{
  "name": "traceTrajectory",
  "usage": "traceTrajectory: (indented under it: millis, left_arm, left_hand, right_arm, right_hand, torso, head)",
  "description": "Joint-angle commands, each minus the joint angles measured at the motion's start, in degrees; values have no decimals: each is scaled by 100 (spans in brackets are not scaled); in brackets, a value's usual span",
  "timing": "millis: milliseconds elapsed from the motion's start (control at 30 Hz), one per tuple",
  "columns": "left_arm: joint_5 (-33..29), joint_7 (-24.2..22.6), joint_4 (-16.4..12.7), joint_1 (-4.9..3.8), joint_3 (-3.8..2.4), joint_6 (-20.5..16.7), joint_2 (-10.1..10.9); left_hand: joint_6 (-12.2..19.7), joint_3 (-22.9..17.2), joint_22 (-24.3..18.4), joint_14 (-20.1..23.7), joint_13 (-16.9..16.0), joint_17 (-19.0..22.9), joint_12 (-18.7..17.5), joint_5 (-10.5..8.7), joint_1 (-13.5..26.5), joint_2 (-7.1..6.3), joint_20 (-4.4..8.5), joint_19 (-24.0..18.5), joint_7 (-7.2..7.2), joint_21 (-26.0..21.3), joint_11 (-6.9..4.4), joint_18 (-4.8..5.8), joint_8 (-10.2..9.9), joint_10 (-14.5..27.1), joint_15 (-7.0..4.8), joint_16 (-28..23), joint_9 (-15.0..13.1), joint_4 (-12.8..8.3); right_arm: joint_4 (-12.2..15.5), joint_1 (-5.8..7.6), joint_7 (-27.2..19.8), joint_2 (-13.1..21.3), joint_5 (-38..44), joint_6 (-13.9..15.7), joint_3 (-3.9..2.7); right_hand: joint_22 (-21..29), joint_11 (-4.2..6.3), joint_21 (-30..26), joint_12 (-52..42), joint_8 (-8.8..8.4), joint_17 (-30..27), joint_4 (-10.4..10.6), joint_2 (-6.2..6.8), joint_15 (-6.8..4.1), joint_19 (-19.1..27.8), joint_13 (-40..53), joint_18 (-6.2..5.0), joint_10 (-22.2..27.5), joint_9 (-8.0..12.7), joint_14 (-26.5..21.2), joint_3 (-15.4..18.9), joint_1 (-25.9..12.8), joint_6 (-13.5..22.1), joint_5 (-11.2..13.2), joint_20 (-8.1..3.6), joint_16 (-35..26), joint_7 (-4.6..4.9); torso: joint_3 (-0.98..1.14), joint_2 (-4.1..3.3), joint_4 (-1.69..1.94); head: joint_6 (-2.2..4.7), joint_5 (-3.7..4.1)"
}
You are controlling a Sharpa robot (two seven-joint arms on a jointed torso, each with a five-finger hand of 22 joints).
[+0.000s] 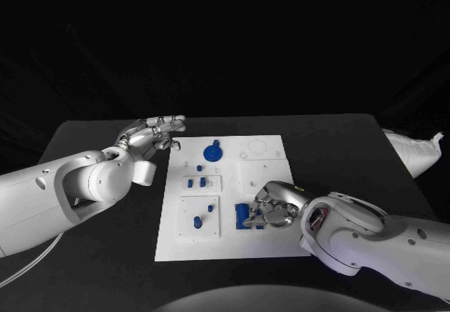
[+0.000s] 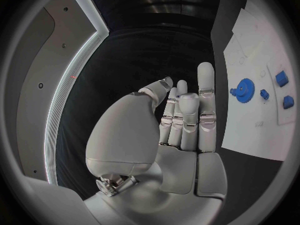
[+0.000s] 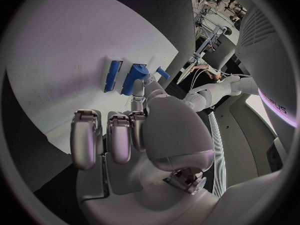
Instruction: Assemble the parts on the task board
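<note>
One blue part [image 1: 243,214] pinched by right hand [image 1: 272,207] at board's [image 1: 263,244] five o'clock needs vertical seating; left hand [image 1: 150,135] idles open.

No readable text, labels, brands, numbers or signs appear, apart from partial lettering, "PUS", at the right edge of the right wrist view. The white task board [image 1: 263,195] carries only faint outlines and small blue parts [image 1: 214,153], with no lettering that can be made out. Neither arm bears any legible marking.
</note>
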State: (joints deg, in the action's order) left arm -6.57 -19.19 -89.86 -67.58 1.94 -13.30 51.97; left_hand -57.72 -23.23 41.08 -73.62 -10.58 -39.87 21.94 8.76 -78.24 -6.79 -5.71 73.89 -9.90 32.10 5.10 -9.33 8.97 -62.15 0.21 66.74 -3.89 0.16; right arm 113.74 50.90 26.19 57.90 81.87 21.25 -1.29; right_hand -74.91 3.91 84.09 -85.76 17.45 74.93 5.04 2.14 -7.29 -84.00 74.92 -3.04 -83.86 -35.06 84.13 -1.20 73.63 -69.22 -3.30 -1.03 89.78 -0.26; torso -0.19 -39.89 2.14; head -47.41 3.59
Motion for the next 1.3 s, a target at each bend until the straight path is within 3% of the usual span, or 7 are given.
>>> traceTrajectory:
  millis: [33, 667, 833, 967, 1100, 1233, 1300]
  left_arm:
    - [-15, -21, -12, -3, -3, 117, -7]
    - [-14, -21, -10, -3, -3, 126, -10]
    - [-14, -20, -9, -3, -3, 128, -8]
    - [-14, -23, -6, -3, -2, 130, -5]
    - [-14, -30, 15, -2, 0, 129, -11]
    - [-20, -54, 64, -1, 27, 118, -43]
    - [-41, -77, 129, 0, 43, 127, -87]
  left_hand:
    - [39, 14, -7, 26, -7, 5, 22, 14, 35, 17, -7, -13, 5, -26, 2, -104, 24, 39, 5, 5, -3, -5]
    - [43, 14, -7, 30, -8, 13, 30, 14, 34, 18, -8, -14, 4, -28, 3, -104, 26, 46, 6, 3, -3, -6]
    - [43, 14, -7, 30, -8, 13, 30, 14, 34, 18, -8, -14, 4, -28, 3, -104, 26, 46, 6, 3, -3, -6]
    - [43, 14, -7, 30, -8, 13, 30, 14, 34, 18, -8, -14, 4, -28, 3, -104, 26, 46, 6, 3, -3, -6]
    - [47, 19, -7, 32, -8, 15, 40, 12, 44, 15, -9, -16, 2, -30, 6, -104, 30, 54, 8, 4, -3, -1]
    - [54, 34, -8, 42, -8, 36, 52, 9, 69, 8, -12, -19, -2, -33, 11, -102, 34, 65, 12, -2, -2, 12]
    - [59, 46, -11, 79, -8, 115, 62, 8, 90, 2, -16, -29, -4, -41, 14, -101, 38, 75, 17, -40, -2, 24]
  right_arm:
    - [-13, -4, 146, -24, 267, -100, -1]
    - [-124, -11, 365, -139, 424, -119, -1]
    - [-109, -12, 186, -117, 371, 133, -1]
    - [-82, -12, -433, -5, -26, 536, -5]
    - [-111, 32, -1364, 143, -867, 760, -35]
    - [-368, 234, -2504, 214, -2399, 794, -52]
    - [-574, 367, -3044, 204, -3318, 773, -56]
  right_hand:
    - [-578, 66, 25, -41, 32, 1507, -47, -14, -43, -292, 1356, 96, -549, -14, 587, -12, 67, 9, 37, -29, 22, -49]
    - [-610, 75, 44, -42, 69, 1507, -98, -84, -49, -301, 1356, 103, -551, -75, 587, -23, 103, 33, 38, -37, 22, -59]
    - [-599, 67, 36, -21, 77, 1507, -89, -60, -47, -297, 1348, 100, -547, -93, 587, 16, 54, 51, 38, -38, 22, -45]
    - [-511, 46, -20, 80, 76, 1493, -38, -15, -33, -264, 1309, 81, -528, -124, 584, 107, -77, 113, 30, -34, 14, -18]
    - [-276, -10, -175, 263, -1, 1315, -22, -18, 7, -171, 1240, 30, -481, -127, 544, 163, -116, 300, 23, -13, -96, 52]
    - [79, -185, -423, 684, -361, 1069, -87, -108, 158, -18, 1085, -39, -352, 32, 485, 146, 2, 721, -37, 91, -260, 274]
    - [236, -273, -539, 1018, -537, 921, -117, -149, 219, 56, 959, -71, -243, 134, 447, 138, 43, 890, -101, 148, -364, 367]
  torso:
    - [3, 0, -7]
    - [2, 2, -4]
    - [2, 3, -7]
    - [3, 7, -5]
    - [-4, 27, -11]
    - [-19, 69, -18]
    - [-28, 128, -17]
  head:
    - [-7, -7]
    - [2, -14]
    - [1, -20]
    - [11, -23]
    - [63, -8]
    - [140, 17]
    - [153, 27]
